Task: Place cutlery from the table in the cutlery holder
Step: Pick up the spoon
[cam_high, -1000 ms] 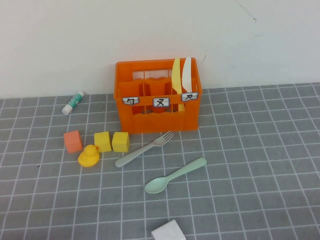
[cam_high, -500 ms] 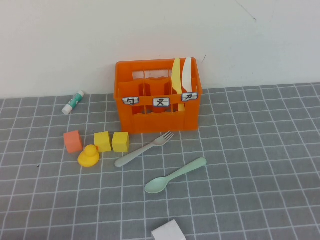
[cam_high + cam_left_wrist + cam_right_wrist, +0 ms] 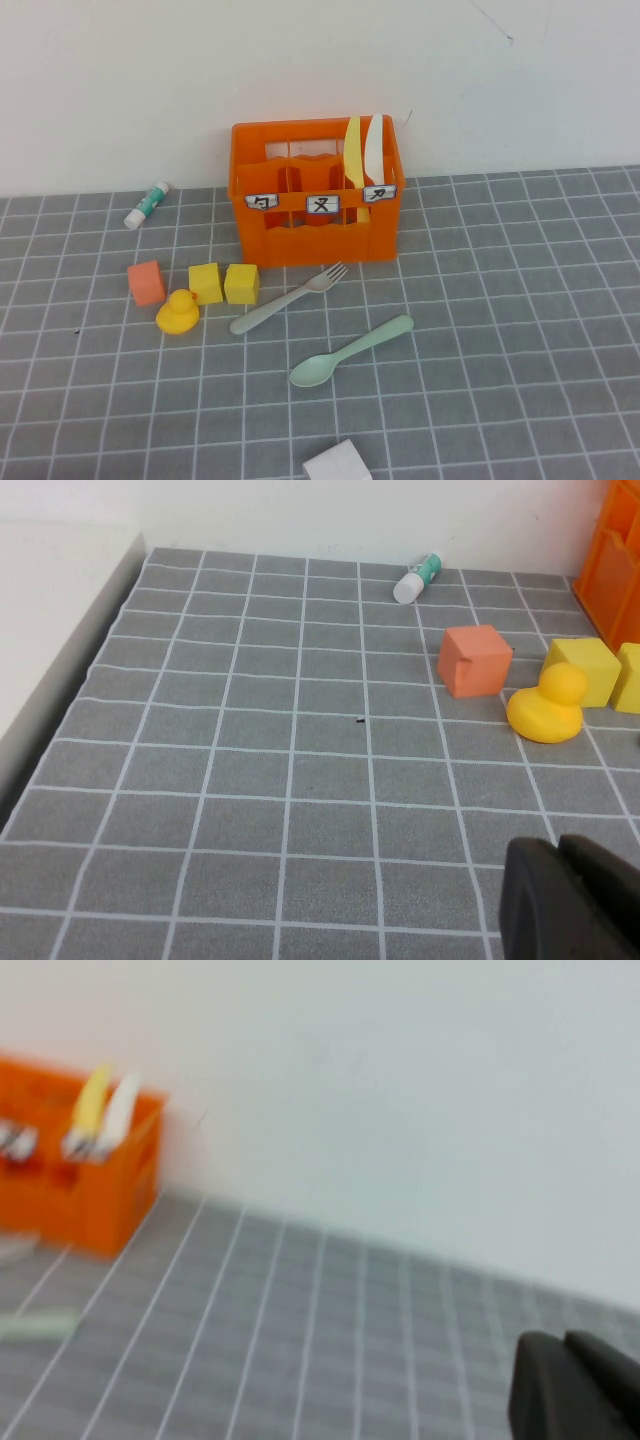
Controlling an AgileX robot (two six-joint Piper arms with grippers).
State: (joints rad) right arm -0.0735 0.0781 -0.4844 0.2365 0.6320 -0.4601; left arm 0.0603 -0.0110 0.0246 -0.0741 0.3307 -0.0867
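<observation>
lying loose on the table in front of the cutlery holder and awaiting pickup — fork and spoon, both knives standing inside already — with left gripper and right gripper parking pinched together, empty, off to the sides.

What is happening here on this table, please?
Nothing is being handled at this moment. The yellow knife and white knife stand in the orange cutlery holder, in its right compartment. The fork and spoon lie on the table in front of it. The left claw and right claw are both shut, empty and off to the sides.
</observation>
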